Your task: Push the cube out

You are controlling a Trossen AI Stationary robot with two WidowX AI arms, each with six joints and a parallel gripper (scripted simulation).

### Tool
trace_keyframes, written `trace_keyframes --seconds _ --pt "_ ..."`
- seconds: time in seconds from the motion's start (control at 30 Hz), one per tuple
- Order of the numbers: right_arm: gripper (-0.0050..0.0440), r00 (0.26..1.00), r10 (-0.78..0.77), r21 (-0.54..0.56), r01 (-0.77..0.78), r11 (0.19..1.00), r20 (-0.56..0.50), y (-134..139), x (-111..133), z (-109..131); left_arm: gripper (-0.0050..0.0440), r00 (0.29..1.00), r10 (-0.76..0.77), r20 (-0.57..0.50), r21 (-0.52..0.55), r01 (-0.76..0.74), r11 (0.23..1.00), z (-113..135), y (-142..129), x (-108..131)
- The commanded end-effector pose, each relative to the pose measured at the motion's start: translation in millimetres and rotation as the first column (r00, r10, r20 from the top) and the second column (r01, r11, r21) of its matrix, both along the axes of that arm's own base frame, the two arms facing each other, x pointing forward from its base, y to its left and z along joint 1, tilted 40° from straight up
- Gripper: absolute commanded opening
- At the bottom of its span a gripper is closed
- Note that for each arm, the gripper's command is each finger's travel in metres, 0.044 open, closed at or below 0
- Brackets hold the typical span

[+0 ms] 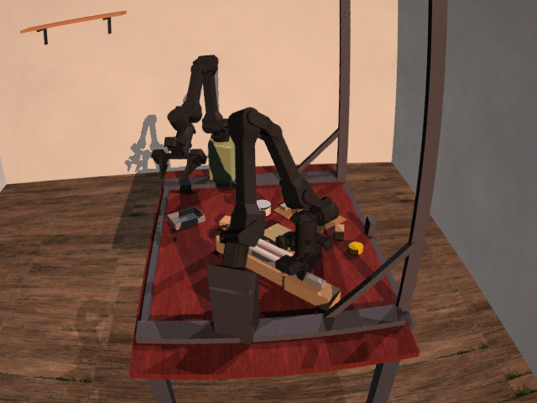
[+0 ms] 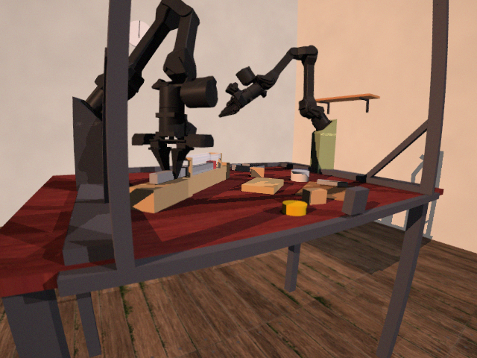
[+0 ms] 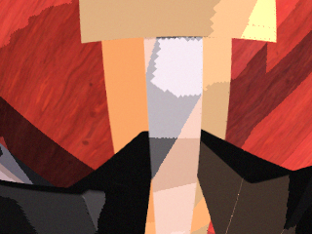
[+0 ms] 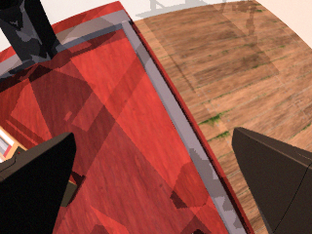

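The wooden channel [image 1: 277, 274] [image 2: 169, 195] [image 3: 124, 88] runs diagonally across the table, with a pale roof [image 1: 269, 248] [image 2: 203, 157] over its farther part in the exterior view. The small red cube [image 2: 211, 164] shows under this roof toward the far end; the arm hides it in the top view. My left gripper [image 1: 302, 274] [image 2: 171, 174] [image 3: 171, 138] is shut on a long grey bar [image 1: 315, 280] [image 2: 158, 177] [image 3: 175, 112] that lies along the channel and passes under the crosspiece [image 3: 146, 19]. My right gripper [image 1: 174, 175] [image 2: 220, 115] [image 4: 154, 139] is open and empty, high above the table's other end.
A grey tray [image 1: 175, 223], a flat wooden block [image 2: 263, 186], a white round container [image 1: 263, 206] [image 2: 299, 176], a yellow disc [image 1: 355, 248] [image 2: 294, 208] and a grey block [image 2: 355, 200] stand around the channel. Metal frame posts [image 1: 418, 195] [image 2: 120, 154] rise at the table's edges.
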State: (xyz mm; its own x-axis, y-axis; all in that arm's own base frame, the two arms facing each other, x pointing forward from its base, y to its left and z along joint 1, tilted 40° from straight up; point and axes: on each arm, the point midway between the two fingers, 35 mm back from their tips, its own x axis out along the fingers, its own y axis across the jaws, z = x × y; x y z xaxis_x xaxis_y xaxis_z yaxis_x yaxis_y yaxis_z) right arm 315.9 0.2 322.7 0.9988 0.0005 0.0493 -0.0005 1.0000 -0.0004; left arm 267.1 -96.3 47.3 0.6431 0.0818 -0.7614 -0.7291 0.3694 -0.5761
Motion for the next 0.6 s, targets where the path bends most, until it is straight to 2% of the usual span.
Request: trace_keyframes --seconds 0.0,0.3,0.33,0.57 --pt "0.0400 1.000 -0.001 0.001 0.001 1.000 0.030 -0.2 -4.0 10.8 0.0000 1.000 -0.005 0.015 -0.010 0.005 1.000 5.8 -0.1 1.4" --pt "0.0400 1.000 -0.001 0.001 0.001 1.000 0.030 -0.2 -4.0 10.8 0.0000 1.000 -0.005 0.016 -0.010 0.005 1.000 8.7 8.1 3.5" --pt "0.0400 1.000 -0.001 0.001 0.001 1.000 0.030 -0.2 -4.0 10.8 0.0157 1.000 -0.005 0.016 -0.010 0.005 1.000 8.7 8.3 3.5" --pt "0.0400 1.000 -0.001 0.001 0.001 1.000 0.030 -0.2 -4.0 10.8 0.0157 1.000 -0.005 0.016 -0.010 0.005 1.000 8.7 8.3 3.5"
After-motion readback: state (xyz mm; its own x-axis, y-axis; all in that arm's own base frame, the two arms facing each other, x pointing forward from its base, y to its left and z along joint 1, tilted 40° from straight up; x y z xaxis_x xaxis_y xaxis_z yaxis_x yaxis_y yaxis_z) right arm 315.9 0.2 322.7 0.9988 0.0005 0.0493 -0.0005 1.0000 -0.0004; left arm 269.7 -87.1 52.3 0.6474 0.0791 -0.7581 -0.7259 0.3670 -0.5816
